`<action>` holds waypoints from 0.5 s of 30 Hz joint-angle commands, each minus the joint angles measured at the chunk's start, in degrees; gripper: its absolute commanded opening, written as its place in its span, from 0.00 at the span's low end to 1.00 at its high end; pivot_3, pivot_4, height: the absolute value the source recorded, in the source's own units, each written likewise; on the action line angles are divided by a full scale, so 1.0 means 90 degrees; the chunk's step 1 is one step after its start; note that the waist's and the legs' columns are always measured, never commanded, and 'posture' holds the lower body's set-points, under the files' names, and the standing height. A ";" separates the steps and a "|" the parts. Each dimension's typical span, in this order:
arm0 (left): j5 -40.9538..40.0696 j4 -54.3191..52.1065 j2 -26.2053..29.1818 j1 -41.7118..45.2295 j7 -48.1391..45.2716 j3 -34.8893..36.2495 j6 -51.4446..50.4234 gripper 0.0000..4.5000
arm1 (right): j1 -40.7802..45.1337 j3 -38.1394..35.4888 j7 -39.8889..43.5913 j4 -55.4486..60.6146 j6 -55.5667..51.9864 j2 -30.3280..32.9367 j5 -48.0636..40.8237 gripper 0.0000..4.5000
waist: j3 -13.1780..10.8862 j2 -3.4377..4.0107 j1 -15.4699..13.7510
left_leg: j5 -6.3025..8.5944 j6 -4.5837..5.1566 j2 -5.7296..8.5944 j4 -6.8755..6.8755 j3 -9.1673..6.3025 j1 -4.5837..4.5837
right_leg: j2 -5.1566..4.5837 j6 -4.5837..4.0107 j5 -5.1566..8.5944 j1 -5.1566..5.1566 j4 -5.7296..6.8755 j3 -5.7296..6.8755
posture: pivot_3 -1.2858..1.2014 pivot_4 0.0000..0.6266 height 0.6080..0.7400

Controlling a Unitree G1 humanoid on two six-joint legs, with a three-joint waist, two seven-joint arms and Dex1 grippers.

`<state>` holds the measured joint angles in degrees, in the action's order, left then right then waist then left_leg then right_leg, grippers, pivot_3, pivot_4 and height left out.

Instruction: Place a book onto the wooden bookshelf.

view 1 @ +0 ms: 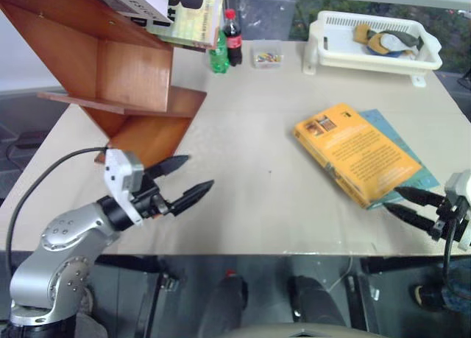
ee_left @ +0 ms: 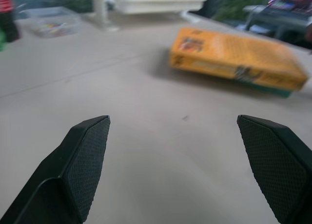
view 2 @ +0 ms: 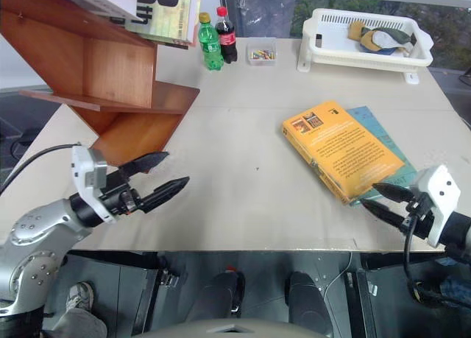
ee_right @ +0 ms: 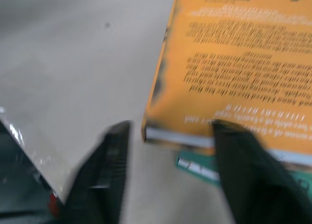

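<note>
The book (view 1: 357, 154), thick and orange-yellow, lies flat on the right half of the table on top of a thinner teal book (view 1: 403, 145). My right gripper (view 1: 407, 202) is open just off the book's near corner, by the table's front edge; the right wrist view has that corner (ee_right: 234, 63) straight ahead of the parted fingers. The wooden bookshelf (view 1: 125, 65) stands at the table's far left. My left gripper (view 1: 199, 171) hovers wide open in front of the shelf's lower board, holding nothing, pointing across the table toward the book (ee_left: 239, 58).
White and pale-green books (view 1: 188, 14) lean in the shelf's top. A green bottle (view 1: 218, 58), a cola bottle (view 1: 233, 37) and a small clear box (view 1: 266, 56) stand at the back. A white basket (view 1: 324, 40) holding cloth items sits back right.
</note>
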<state>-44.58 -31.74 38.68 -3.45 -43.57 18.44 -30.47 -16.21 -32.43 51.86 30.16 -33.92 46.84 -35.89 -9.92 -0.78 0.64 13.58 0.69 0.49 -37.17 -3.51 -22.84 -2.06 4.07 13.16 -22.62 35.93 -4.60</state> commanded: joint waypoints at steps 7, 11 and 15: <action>-0.0006 -0.0284 -0.1018 0.1209 0.1365 -0.1472 -0.0690 1.00 | 0.1050 0.0239 -0.0526 -0.1234 0.1046 -0.0068 0.0805 0.01 | 0.0000 -0.0001 0.0001 | -0.0001 0.0001 0.0008 -0.0009 -0.0001 0.0002 | 0.0005 0.0026 -0.0017 0.0004 0.0007 -0.0001 | 0.52 0.24 1.00; -0.0227 -0.0241 -0.1275 0.1516 0.1636 -0.1639 -0.1059 1.00 | 0.1688 0.0604 -0.0868 -0.1900 0.1347 0.0060 0.1383 0.01 | 0.0000 -0.0001 0.0044 | -0.0001 0.0000 0.0022 -0.0011 -0.0001 0.0002 | 0.0005 0.0026 -0.0018 0.0000 0.0013 -0.0002 | 0.52 0.24 1.00; -0.0478 -0.0267 -0.1373 0.1656 0.1681 -0.1772 -0.1402 1.00 | 0.2606 0.1087 -0.1525 -0.2797 0.1604 0.0119 0.2200 0.27 | 0.0000 0.0003 0.0049 | -0.0001 0.0000 0.0025 -0.0011 0.0002 0.0007 | 0.0005 0.0024 -0.0018 -0.0004 0.0027 -0.0008 | 0.52 0.24 1.00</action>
<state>-47.04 -32.64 26.51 10.84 -28.43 2.95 -42.23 5.14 -23.08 40.75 6.44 -21.28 46.79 -18.67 -9.92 -0.76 1.08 13.57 0.69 0.72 -37.28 -3.48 -22.74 -2.01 4.29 13.00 -22.65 36.21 -4.68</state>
